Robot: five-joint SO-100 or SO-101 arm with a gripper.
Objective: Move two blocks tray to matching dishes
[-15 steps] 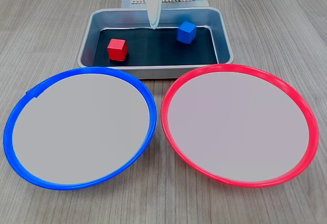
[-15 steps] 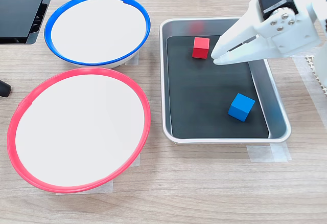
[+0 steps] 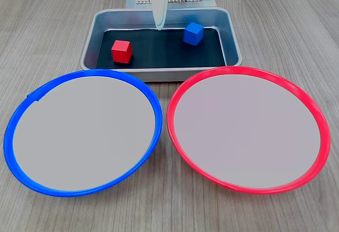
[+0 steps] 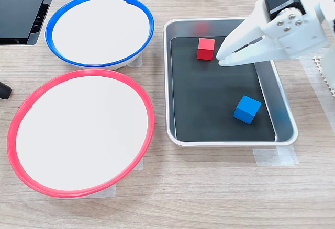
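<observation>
Empty hand, fingers nearly closed, hovers just beside red block in tray

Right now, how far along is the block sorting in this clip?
Nothing is placed yet: the blue-rimmed dish and the red-rimmed dish hold no blocks. The red block and blue block both sit in the tray. The gripper hangs above the tray, near the red block, holding nothing. Both transfers remain.
</observation>
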